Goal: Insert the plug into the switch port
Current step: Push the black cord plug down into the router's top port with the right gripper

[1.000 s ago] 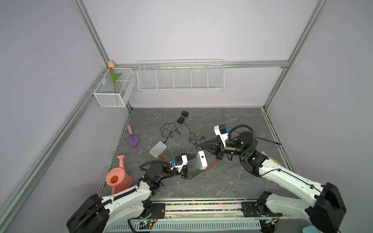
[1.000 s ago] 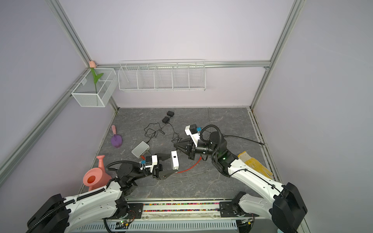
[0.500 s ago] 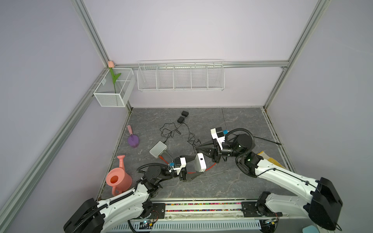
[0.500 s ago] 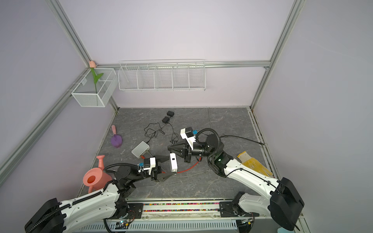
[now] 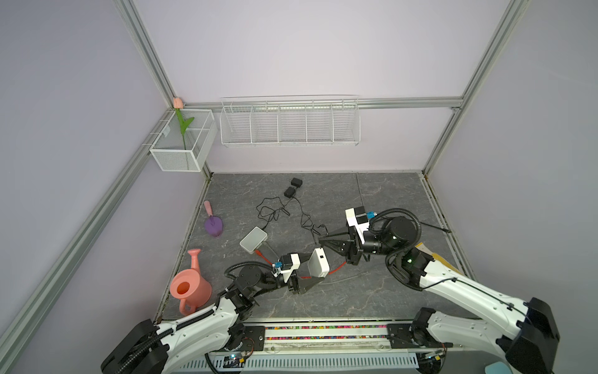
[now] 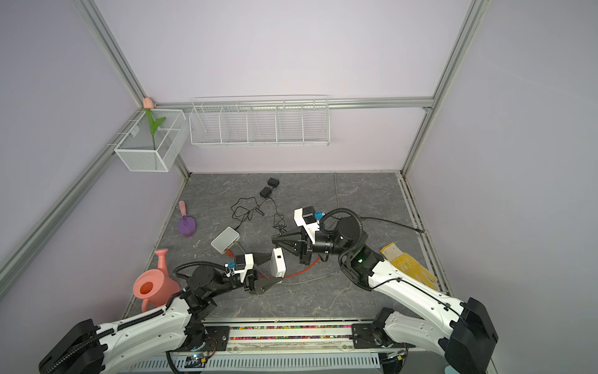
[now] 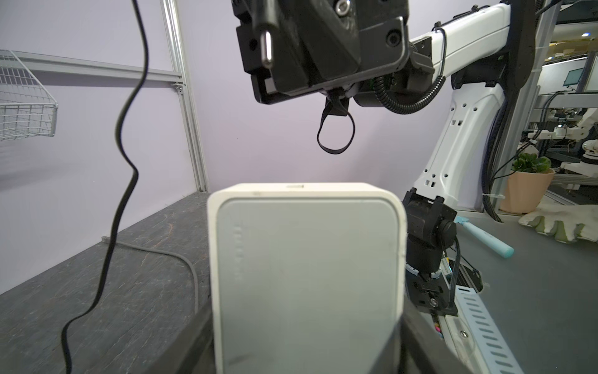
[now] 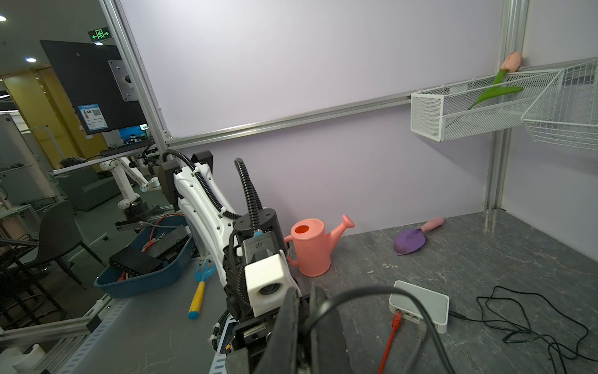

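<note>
Switch (image 7: 307, 275): white plastic, smooth, satin, faint scuffs.
Plug (image 7: 266, 48): black matt plastic, shiny metal pin.
Cable (image 7: 123, 129): black, rubbery, matt.
Desk (image 5: 388, 200): grey stone-look, matt, veined.
Watering can (image 5: 194, 288): pink plastic, smooth.
Wire basket (image 5: 289, 128): white-coated metal.
Glove (image 6: 407, 267): yellow cloth.

"Was the light even?"

"Bright and diffuse from overhead in both top views. The grey tabletop (image 5: 388, 194) showed no glare, and only a faint shadow lay on the wall under the wire basket (image 5: 291, 129)."

"Any distortion?"

"The wide lens stretched the corners, so the frame rails (image 5: 152, 58) leaned outward."

"And the wrist views?"

"In the left one the switch (image 7: 307, 275) sat so near that its lower part went soft, and the plug (image 7: 266, 48) pin carried a small glint. In the right one the right pincer (image 8: 304, 293) and the black cable (image 8: 356, 290) were blurred, and ceiling lamps (image 8: 31, 60) glared in the dimmer room beyond."
</note>
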Robot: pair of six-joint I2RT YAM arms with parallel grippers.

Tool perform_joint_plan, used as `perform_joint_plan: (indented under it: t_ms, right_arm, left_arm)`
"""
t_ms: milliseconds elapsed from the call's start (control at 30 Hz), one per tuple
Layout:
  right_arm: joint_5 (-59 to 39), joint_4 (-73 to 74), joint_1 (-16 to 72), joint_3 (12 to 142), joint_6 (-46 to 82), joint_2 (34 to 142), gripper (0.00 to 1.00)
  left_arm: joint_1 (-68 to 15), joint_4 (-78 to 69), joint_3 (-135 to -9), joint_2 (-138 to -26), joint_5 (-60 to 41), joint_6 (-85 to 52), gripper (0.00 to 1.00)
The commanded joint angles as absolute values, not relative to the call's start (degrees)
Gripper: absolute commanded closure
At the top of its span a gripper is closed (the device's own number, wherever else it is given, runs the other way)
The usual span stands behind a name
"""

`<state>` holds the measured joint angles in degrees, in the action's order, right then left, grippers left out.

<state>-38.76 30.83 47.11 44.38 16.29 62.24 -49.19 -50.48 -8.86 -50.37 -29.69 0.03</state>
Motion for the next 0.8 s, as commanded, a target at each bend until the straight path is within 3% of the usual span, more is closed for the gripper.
perform_joint_plan:
  t_ms: [0,767]
  right_arm:
    - [-37.77,27.66,48.06,45.04,13.92,61.52,0.93]
    - [-31.62,20.39,50.32,42.56,8.96,60.36,0.93]
  left_arm:
    - [-49.38,-52.86,-9.14,-50.19,-28.52,-0.07,1.00]
    - [-49.34,-52.34,-9.82,-48.10,-28.21,-1.13,1.00]
